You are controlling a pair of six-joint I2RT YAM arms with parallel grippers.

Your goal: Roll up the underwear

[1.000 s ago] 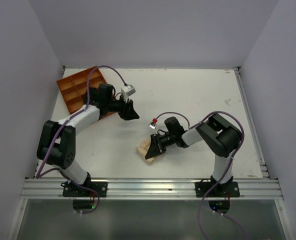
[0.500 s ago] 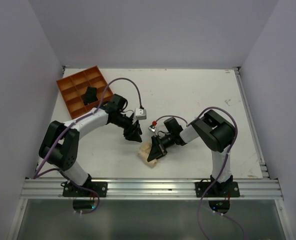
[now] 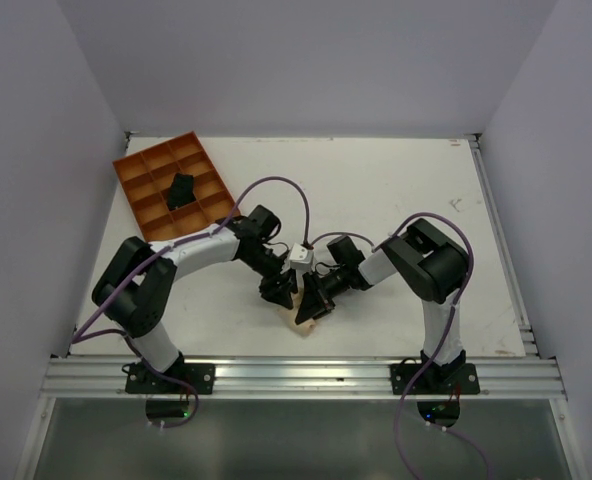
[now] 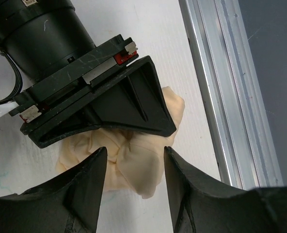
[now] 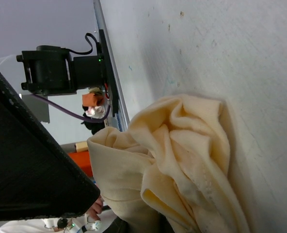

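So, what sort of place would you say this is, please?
Likely a lab robot cell: left arm and right arm bolted to an aluminium rail, a white table boxed by plain walls.

White table (image 3: 396, 190), pale lilac walls (image 3: 306, 60), aluminium rail (image 3: 306, 375)

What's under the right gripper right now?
The beige underwear, bunched on the white table. The right gripper lies across its far side, so that part and any grip on the cloth are hidden. Near folds show in front of the left gripper, whose jaws stand open.

White arms (image 3: 191, 250) with black joints, purple cables (image 3: 276, 182), black left hand (image 4: 134, 156), red-tabbed right hand (image 3: 311, 303)
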